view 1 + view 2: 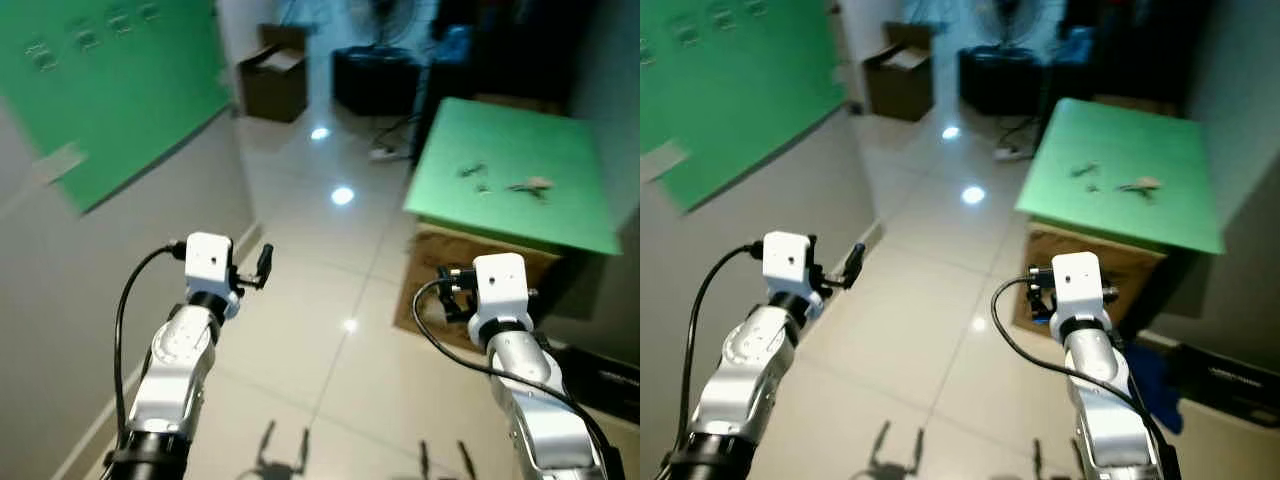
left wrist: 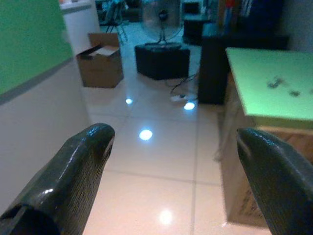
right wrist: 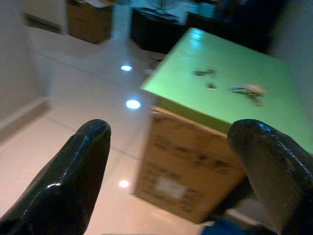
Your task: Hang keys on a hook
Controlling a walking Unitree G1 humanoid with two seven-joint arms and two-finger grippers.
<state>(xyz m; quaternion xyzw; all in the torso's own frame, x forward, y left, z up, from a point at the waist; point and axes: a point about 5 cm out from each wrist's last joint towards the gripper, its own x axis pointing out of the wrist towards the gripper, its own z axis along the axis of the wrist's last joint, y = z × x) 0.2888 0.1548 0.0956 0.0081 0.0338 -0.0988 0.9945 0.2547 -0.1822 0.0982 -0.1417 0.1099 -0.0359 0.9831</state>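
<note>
With both claws empty, left claw (image 2: 171, 186) and right claw (image 3: 168, 171) gaping, walk squarely to the table (image 1: 560, 215) (green-topped) before reaching for the keys (image 1: 530, 186).

I see an open cardboard box (image 1: 274, 82) on the glossy tiled floor (image 1: 330, 330). A fan (image 2: 161, 14) stands on a black case (image 2: 162, 60).

Open floor (image 1: 320, 300) ahead, table (image 1: 500, 190) right, wall (image 1: 100, 250) left
</note>
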